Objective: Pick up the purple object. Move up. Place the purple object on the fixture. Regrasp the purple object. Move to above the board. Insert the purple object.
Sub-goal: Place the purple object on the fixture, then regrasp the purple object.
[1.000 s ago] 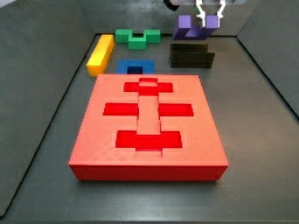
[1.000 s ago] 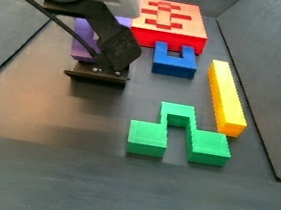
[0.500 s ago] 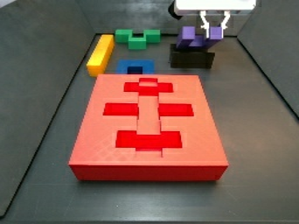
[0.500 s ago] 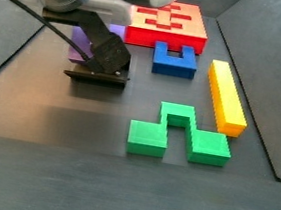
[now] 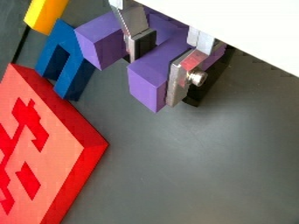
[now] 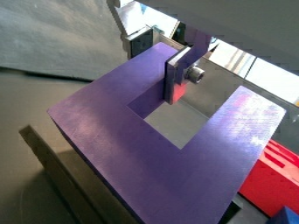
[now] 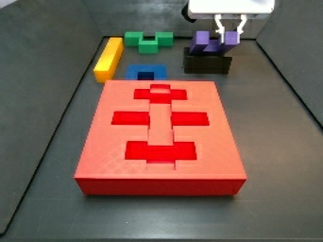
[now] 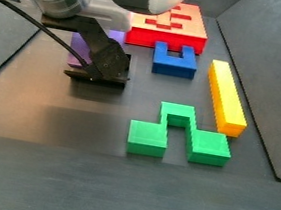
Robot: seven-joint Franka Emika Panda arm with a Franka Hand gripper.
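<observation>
The purple object (image 7: 202,41) is being lowered onto the black fixture (image 7: 209,64) at the far right of the floor. My gripper (image 7: 229,38) stands directly over it. In both wrist views the fingers straddle one prong of the purple object (image 5: 149,77): one silver finger (image 5: 142,39) sits in the slot between the prongs and the other (image 5: 183,80) on the prong's outer face. The gripper (image 5: 160,79) is shut on that prong. The red board (image 7: 161,132) lies in the middle, nearer than the fixture. In a side view the arm hides most of the purple object (image 8: 85,41).
A blue block (image 7: 147,74) lies just beyond the board's far edge. The yellow bar (image 7: 109,57) and green block (image 7: 154,41) lie at the back left. Dark walls border the floor on both sides.
The gripper has come down with the purple object, which hung above the fixture one second ago and is now nearly down on it. Both have come down slightly in the last half second.
</observation>
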